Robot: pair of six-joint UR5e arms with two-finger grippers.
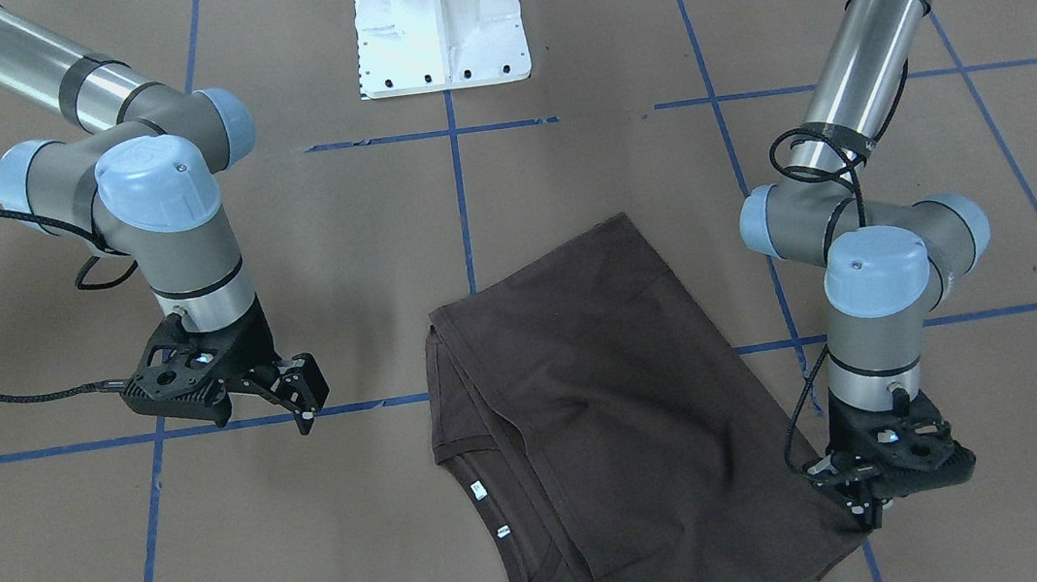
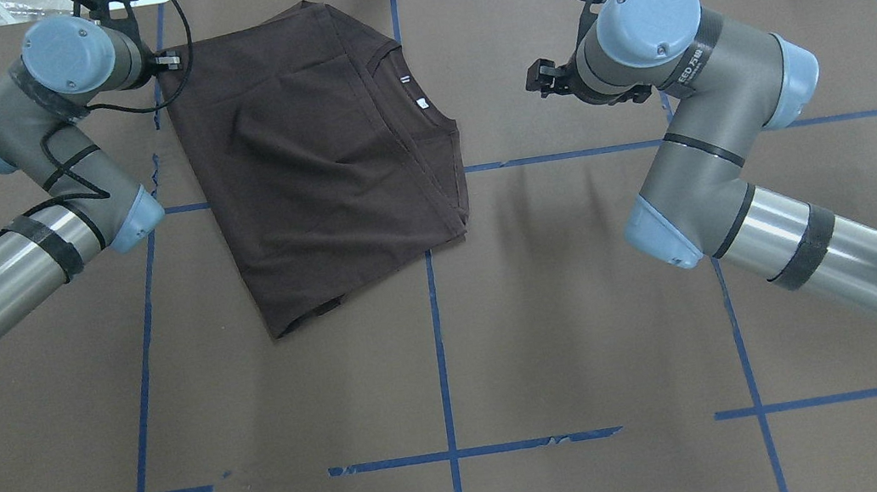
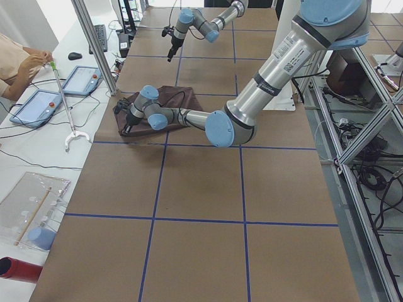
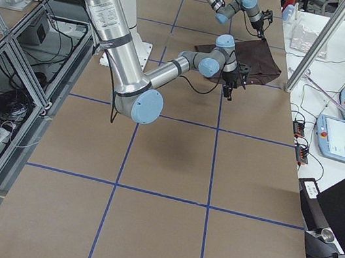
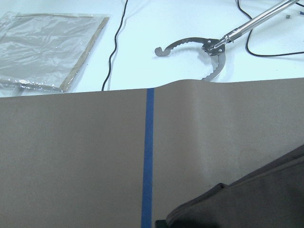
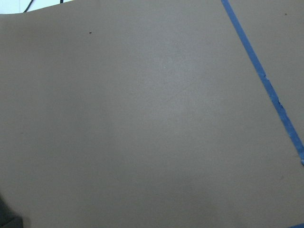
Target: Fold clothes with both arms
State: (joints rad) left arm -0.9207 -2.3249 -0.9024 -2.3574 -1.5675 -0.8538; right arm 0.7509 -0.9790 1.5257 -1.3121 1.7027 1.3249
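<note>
The dark brown T-shirt (image 1: 609,398) (image 2: 324,167) lies folded flat on the brown table, its collar and white neck tags (image 1: 479,491) facing my right arm's side. My left gripper (image 1: 864,515) (image 2: 164,61) is down at the shirt's far corner. Its fingers are pinched together on the fabric edge. The left wrist view shows only that corner of the shirt (image 5: 256,199) at the bottom. My right gripper (image 1: 297,399) (image 2: 543,77) hangs open above bare table, well away from the shirt's collar side. The right wrist view shows only table.
Blue tape lines (image 1: 461,200) divide the table into squares. The white pedestal base (image 1: 440,27) stands at the robot's side. Past the far table edge lie a metal grabber tool (image 5: 209,47), a plastic bag (image 5: 42,47) and tablets (image 3: 82,78), with a person's hand (image 3: 31,63) nearby.
</note>
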